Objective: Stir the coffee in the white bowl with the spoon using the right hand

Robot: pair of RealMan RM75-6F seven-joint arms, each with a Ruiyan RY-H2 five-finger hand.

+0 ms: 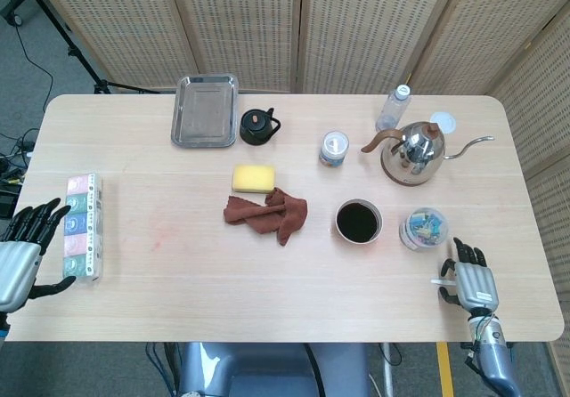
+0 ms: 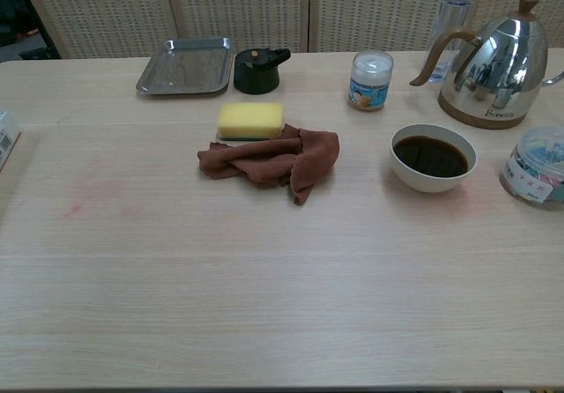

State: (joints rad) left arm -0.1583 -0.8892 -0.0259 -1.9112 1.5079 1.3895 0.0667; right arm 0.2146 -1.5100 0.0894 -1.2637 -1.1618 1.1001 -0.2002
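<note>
— Where is the coffee?

— In the white bowl, which I take as my landmark. It stands upright on the table, the dark coffee filling it nearly to the rim.

— And your right hand?

— My right hand rests well apart from the bowl, toward the near right corner of the table. A thin pale thing juts from its thumb side; I think that is the spoon, pinched there, though it is too small to be sure.

— Your left hand?

— My left hand sits far on the other side of the bowl, at the table's left edge, fingers spread and holding nothing, just beside a pack of tissues.

— What stands around the bowl?

— A clear plastic tub just right of it, a steel kettle behind, a small jar behind and slightly left, a brown cloth to its left, with a yellow sponge touching the cloth's far edge.
</note>
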